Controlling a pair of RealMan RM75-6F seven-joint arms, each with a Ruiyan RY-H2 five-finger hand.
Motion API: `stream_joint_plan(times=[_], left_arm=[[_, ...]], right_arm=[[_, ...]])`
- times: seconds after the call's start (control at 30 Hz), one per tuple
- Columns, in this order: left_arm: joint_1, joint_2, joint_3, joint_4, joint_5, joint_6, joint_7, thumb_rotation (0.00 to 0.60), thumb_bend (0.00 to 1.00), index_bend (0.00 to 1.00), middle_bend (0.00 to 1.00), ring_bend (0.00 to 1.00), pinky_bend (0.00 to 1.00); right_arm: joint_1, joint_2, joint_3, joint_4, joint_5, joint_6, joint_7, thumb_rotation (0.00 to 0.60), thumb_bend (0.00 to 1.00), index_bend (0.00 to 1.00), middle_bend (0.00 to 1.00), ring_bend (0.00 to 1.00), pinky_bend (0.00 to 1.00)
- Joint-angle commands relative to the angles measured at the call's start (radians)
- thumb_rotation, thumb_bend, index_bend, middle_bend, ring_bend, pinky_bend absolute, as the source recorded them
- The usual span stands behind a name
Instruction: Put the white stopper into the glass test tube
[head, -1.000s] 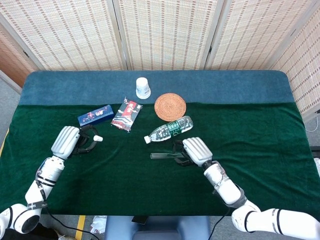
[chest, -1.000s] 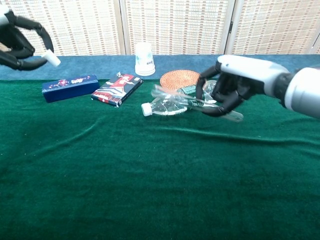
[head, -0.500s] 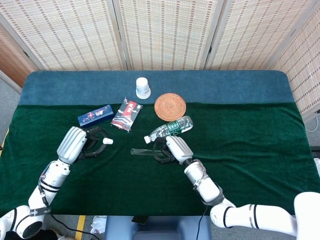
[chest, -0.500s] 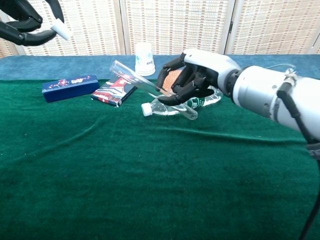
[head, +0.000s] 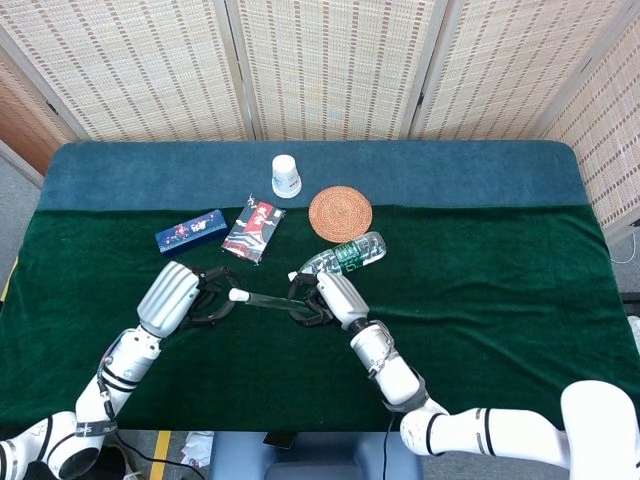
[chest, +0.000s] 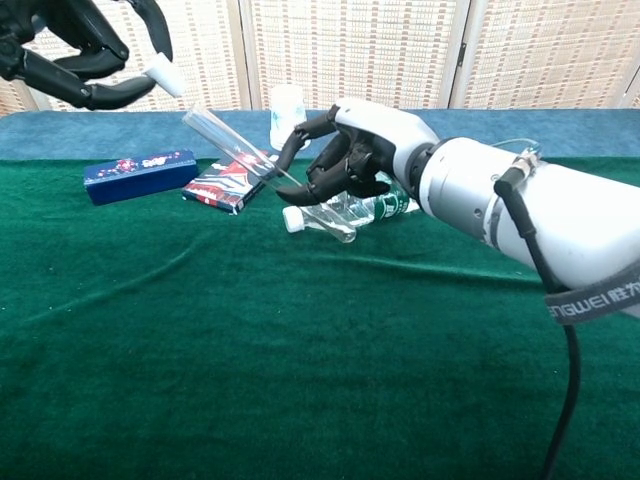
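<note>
The left hand (chest: 75, 62) pinches the stopper (chest: 164, 76) in its fingers, just left of the tube (chest: 262, 171), which the right hand (chest: 355, 152) grips, tilted above the desk (chest: 300, 380).

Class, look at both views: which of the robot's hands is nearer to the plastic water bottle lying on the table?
Right. The right hand, holding the test tube, sits just in front of the water bottle. The left hand, pinching the white stopper, is farther off to the bottle's left.

Even, bright overhead light in both views; soft shadows only under the arms. Sharp focus. Faint glare on the glass tube (chest: 262, 170). No edge distortion noted.
</note>
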Motion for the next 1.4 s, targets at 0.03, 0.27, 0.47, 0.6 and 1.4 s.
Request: stream_joint_plan(times=[0.03, 0.27, 0.47, 0.6, 1.4], left_arm=[[0.003, -0.011, 0.002, -0.002, -0.002, 0.009, 0.005, 0.6, 0.56, 0.57, 0.99, 0.93, 0.84], [0.006, -0.026, 0.0, 0.005, -0.015, 0.017, 0.005, 0.6, 0.56, 0.57, 0.99, 0.93, 0.84], [0.006, -0.021, 0.0, 0.006, -0.02, 0.017, -0.001, 0.6, 0.56, 0.58, 0.99, 0.93, 0.84], [0.005, -0.019, 0.001, 0.003, -0.02, 0.015, -0.003, 0.6, 0.56, 0.57, 0.99, 0.93, 0.84], [-0.011, -0.039, -0.006, 0.004, -0.045, -0.005, -0.01, 0.6, 0.57, 0.58, 0.99, 0.93, 0.84]], right_arm=[[-0.002, -0.004, -0.001, 0.002, -0.005, 0.002, 0.013, 0.6, 0.59, 0.86, 0.96, 1.0, 1.0], [-0.006, -0.008, -0.004, 0.003, -0.026, 0.01, 0.035, 0.6, 0.59, 0.86, 0.96, 1.0, 1.0], [-0.009, -0.005, 0.0, -0.002, -0.034, 0.015, 0.05, 0.6, 0.59, 0.87, 0.96, 1.0, 1.0], [-0.007, -0.007, 0.002, -0.001, -0.037, 0.019, 0.049, 0.6, 0.59, 0.87, 0.96, 1.0, 1.0], [0.021, -0.033, 0.023, 0.015, -0.017, 0.018, 0.053, 0.6, 0.59, 0.87, 0.97, 1.0, 1.0]])
